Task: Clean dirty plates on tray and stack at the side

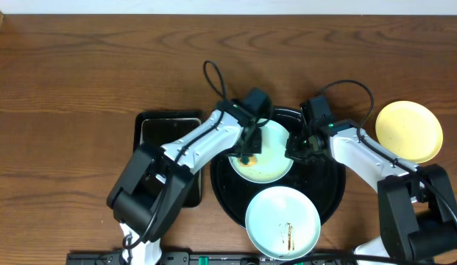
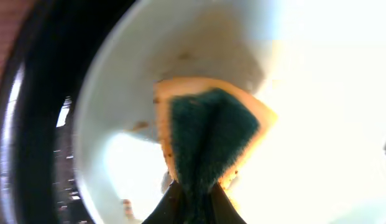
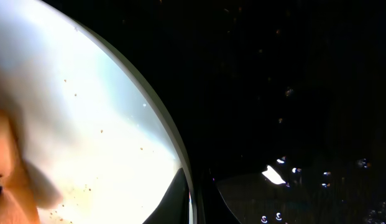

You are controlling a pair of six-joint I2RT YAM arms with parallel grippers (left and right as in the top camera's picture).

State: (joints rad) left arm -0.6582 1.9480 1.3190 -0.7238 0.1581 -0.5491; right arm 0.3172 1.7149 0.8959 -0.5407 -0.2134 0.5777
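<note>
The large round black tray (image 1: 327,193) holds two pale blue plates. The upper plate (image 1: 274,147) carries a brown smear under my left gripper (image 1: 246,157). That gripper is shut on a yellow and green sponge (image 2: 208,134) pressed onto the plate (image 2: 112,118). My right gripper (image 1: 295,147) is shut on this plate's right rim (image 3: 191,186); the plate (image 3: 87,99) fills the left of the right wrist view. The lower plate (image 1: 283,219) has brown sauce streaks. The pale yellow plate (image 1: 408,131) lies on the table right of the tray.
A smaller rectangular black tray (image 1: 169,136) lies left of the round tray, partly under my left arm. The round tray also shows in the left wrist view (image 2: 31,124) and in the right wrist view (image 3: 292,93). The wooden table surrounds it all.
</note>
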